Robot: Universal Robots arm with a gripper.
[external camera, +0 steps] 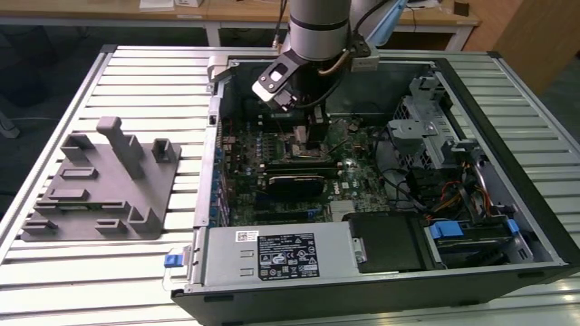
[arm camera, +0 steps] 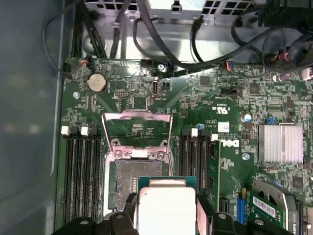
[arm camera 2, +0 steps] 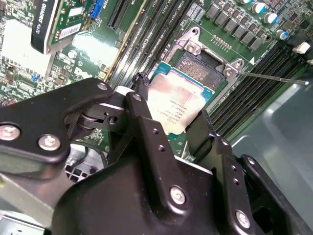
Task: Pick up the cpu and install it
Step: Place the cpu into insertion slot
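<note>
Install step: the gripper (arm camera 2: 170,116) clamps the cpu (arm camera 2: 177,98) over the open socket (arm camera 2: 203,66) beneath its fingertips; seating likely needs square alignment.

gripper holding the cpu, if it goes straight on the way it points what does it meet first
Most likely the open socket on the motherboard: the gripper points down at it with the cpu partly over it. How far above is unclear.
</note>
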